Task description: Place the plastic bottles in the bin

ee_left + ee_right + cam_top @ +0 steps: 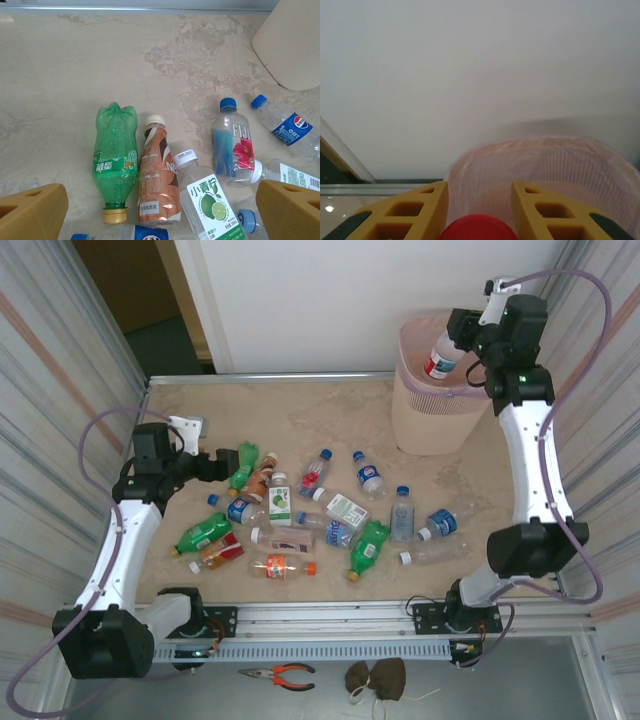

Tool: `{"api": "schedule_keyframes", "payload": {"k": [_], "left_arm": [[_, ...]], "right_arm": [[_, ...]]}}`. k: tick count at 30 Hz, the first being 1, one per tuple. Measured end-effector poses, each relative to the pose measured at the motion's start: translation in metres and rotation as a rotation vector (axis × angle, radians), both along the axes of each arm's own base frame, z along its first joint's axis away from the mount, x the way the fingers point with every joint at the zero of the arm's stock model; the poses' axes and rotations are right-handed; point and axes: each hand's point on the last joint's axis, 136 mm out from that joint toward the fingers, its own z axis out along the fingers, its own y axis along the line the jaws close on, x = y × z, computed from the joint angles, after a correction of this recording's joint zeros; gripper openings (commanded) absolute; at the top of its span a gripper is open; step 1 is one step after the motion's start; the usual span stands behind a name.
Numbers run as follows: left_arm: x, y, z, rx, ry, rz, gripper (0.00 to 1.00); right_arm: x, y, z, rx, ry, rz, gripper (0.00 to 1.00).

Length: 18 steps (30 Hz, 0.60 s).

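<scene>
Plastic bottles (370, 545) lie scattered across the table's middle, the nearest close to the bin (425, 430) at one o'clock. The right gripper (465, 338) is pinched on a red-capped bottle (441, 358) over the bin's mouth. The left gripper (222, 466) gapes wide and empty at nine o'clock, above a green bottle (116, 160). They look empty, so probably light, smooth, easily dented and prone to roll; grip across the labelled waist.

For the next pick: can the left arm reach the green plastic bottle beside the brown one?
Probably yes: the open left gripper faces the green plastic bottle, bare table on one side; the brown plastic bottle lies close on the other.
</scene>
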Motion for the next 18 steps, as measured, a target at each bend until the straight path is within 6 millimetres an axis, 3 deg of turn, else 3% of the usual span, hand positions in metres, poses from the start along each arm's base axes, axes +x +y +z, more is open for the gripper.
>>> {"api": "schedule_keyframes", "payload": {"k": [11,18], "left_arm": [[0.000,0.000,0.000,-0.002,0.000,-0.002,0.97],[0.003,0.000,-0.007,-0.002,0.022,-0.002,0.97]], "right_arm": [[0.043,-0.002,-0.052,-0.003,0.177,-0.002,0.00],[0.073,0.004,-0.102,-0.011,0.312,0.040,0.00]]}}
